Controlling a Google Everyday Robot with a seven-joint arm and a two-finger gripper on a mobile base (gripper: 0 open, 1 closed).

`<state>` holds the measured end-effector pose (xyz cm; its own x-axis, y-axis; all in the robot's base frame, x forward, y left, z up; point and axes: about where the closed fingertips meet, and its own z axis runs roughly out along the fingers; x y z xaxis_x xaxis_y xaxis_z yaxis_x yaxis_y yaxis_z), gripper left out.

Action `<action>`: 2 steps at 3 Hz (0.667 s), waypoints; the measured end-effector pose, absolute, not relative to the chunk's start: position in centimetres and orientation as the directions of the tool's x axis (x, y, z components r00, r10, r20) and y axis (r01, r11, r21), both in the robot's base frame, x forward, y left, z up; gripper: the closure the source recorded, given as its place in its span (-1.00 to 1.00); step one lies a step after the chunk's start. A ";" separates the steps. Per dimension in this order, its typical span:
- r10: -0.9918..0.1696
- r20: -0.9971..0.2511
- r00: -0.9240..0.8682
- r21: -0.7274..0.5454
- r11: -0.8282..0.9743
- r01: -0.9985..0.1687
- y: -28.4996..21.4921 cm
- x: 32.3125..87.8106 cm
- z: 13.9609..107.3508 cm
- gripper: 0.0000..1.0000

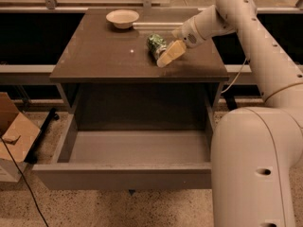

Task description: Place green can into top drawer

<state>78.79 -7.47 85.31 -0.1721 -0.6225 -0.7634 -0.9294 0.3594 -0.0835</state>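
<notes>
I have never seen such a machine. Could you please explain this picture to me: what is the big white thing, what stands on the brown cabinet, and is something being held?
The big white shape is a robot arm. It ends in a two-finger gripper, which serves as its hand. There is only one picture, from one camera that looks down at the cabinet from the front. The thick white part at the lower right belongs to the same arm, close to the camera. On the cabinet top there are a pale bowl at the back and a green can, which seems to lie on its side. The gripper is right at the can, on the can's right side in the picture, but I cannot tell whether it holds it. Below, the top drawer is pulled out towards the camera. A cardboard box stands on the floor at the left.
</notes>
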 end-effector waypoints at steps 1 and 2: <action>-0.590 -0.780 -0.210 -0.032 0.372 -0.928 -6.0 78.8 84.5 -0.95; -0.573 -0.790 -0.219 -0.013 0.373 -0.928 -5.2 78.8 84.3 -0.50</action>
<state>78.81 -5.20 84.33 -0.2190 -0.5726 -0.7901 -0.9278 0.3729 -0.0131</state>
